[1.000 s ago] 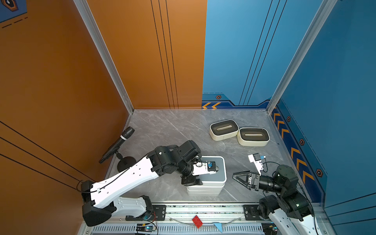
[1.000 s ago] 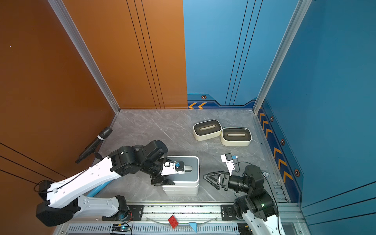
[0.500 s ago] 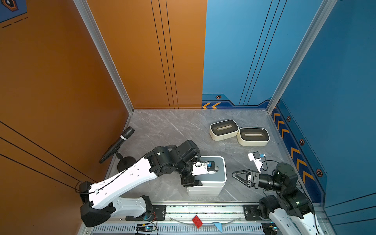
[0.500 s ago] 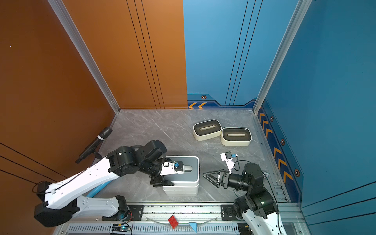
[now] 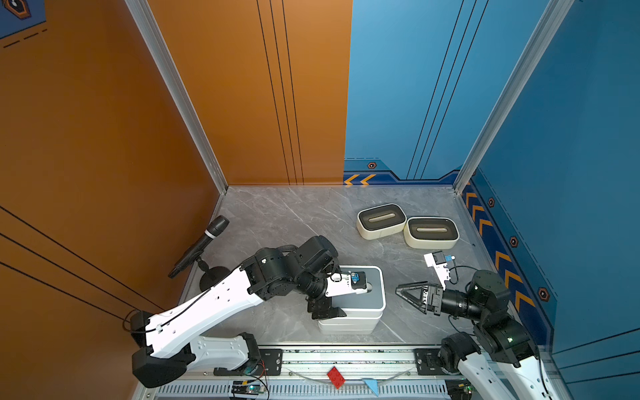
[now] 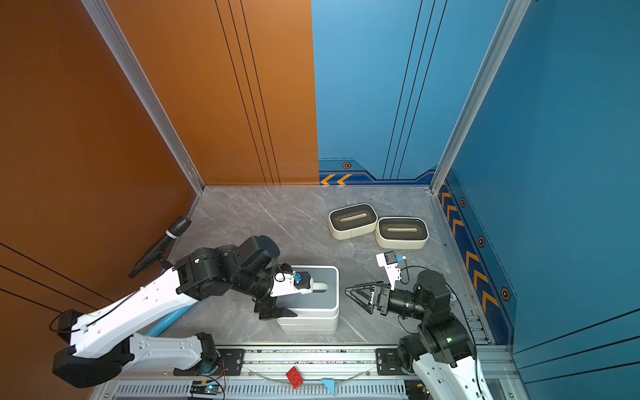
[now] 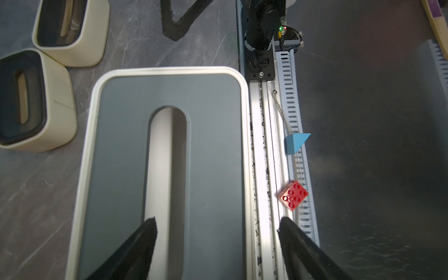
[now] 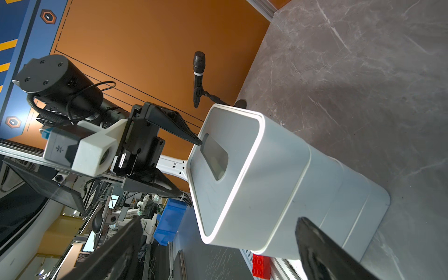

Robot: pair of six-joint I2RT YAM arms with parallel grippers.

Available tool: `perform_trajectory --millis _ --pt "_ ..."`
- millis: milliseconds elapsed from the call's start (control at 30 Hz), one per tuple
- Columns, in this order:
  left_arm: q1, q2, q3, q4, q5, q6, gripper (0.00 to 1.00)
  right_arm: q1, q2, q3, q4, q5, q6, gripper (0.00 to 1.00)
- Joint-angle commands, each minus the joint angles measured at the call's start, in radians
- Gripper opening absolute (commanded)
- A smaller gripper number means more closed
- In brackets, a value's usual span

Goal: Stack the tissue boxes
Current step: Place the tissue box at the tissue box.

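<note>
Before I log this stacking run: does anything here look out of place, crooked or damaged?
The white stack looks roughly square, with no box visibly askew. The odd things are a red toy brick and a blue wedge, lying on the slotted cable duct in front of the table.

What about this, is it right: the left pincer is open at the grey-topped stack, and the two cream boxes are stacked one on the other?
No. One cream box lies beside the other cream box on the table, not stacked, as both top views show. The left pincer is indeed open at the grey-topped stack.
</note>
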Motion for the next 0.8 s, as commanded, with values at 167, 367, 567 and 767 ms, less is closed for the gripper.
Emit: perform_trajectory --millis 167,367,567,767 --pt "0.025 -0.036 0.078 0.117 0.089 -0.056 0.98 -0.060 0.074 0.129 -0.001 0.123 -0.082 1.00" --pt "0.099 -0.059 0.044 0.212 0.215 -0.135 0.98 -0.117 0.123 0.181 -0.003 0.136 -0.088 1.00" --pt "0.181 -0.095 0.024 0.347 0.264 -0.241 0.98 -0.196 0.248 0.285 -0.007 0.129 -0.103 1.00" --pt "0.282 -0.053 0.042 0.492 0.247 -0.409 0.98 -0.237 0.382 0.427 -0.099 0.316 -0.200 1.00"
